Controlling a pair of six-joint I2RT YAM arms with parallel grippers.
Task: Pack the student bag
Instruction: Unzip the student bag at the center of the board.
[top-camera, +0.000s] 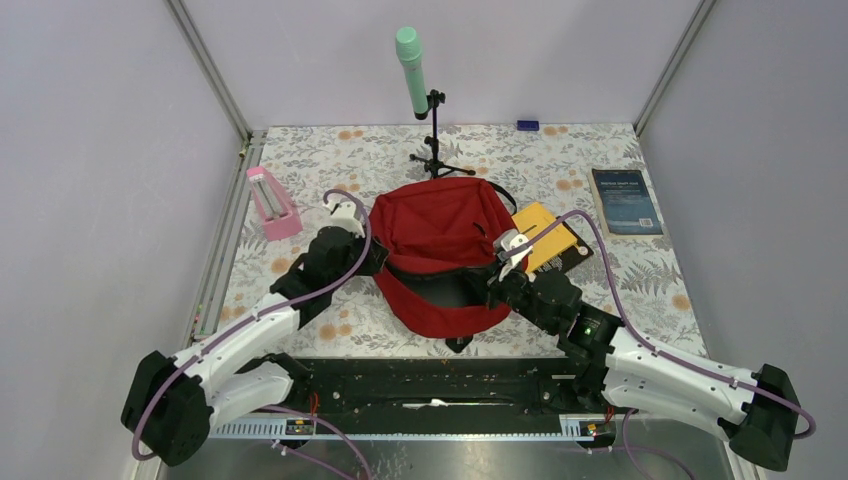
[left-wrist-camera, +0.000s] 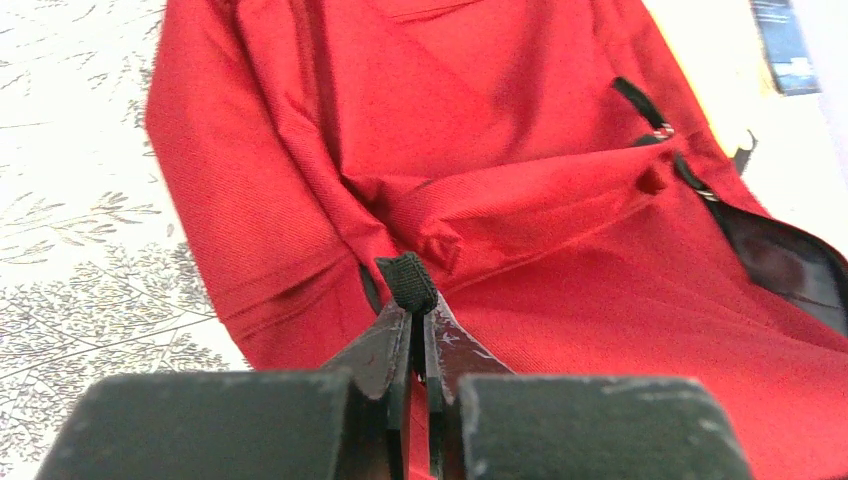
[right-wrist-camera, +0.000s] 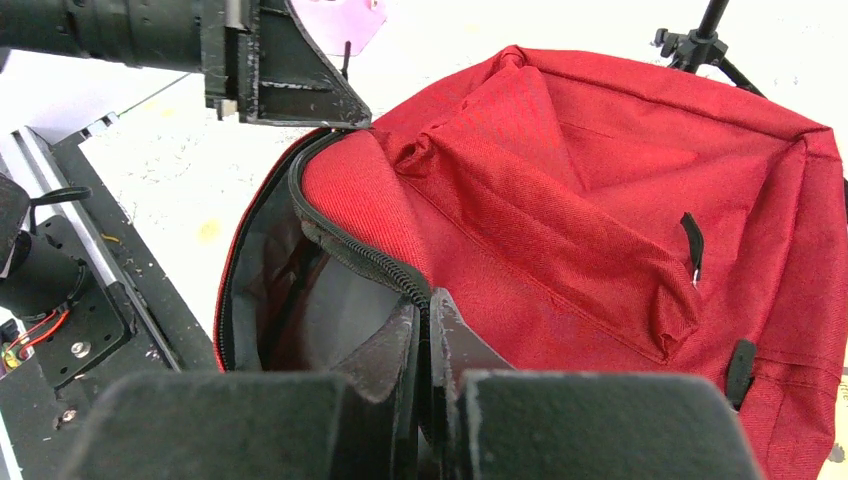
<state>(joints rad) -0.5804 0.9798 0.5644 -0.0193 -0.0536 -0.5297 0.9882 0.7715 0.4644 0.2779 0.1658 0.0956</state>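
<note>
Left wrist view has the left hand (left-wrist-camera: 412, 318) with its two fingers pressed together on a short black tab (left-wrist-camera: 405, 281) sewn to the red bag (left-wrist-camera: 560, 200). The tab sticks up just past the fingertips, and the cloth is bunched into folds around it. Right wrist view has the right hand (right-wrist-camera: 428, 312) likewise clamped, here on the zipper (right-wrist-camera: 365, 258) edge of the bag's mouth. The flap beside it is lifted, and dark grey lining (right-wrist-camera: 300, 300) shows in the gap. Across that opening the left hand sits at the bag's far rim. From the top camera the bag lies in the middle of the flower-patterned surface (top-camera: 330, 160), its mouth toward the arm bases, with one hand at each side. A yellow book (top-camera: 545, 232) lies against the bag's right side, partly hidden by the right arm's wrist. Further right, well apart, rests a dark blue book (top-camera: 626, 200). A pink holder (top-camera: 272, 203) stands near the left edge, apart from the bag. Behind the bag a black stand (top-camera: 437, 140) carries a tilted green microphone (top-camera: 410, 58), and a small blue block (top-camera: 527, 125) sits by the back wall.
</note>
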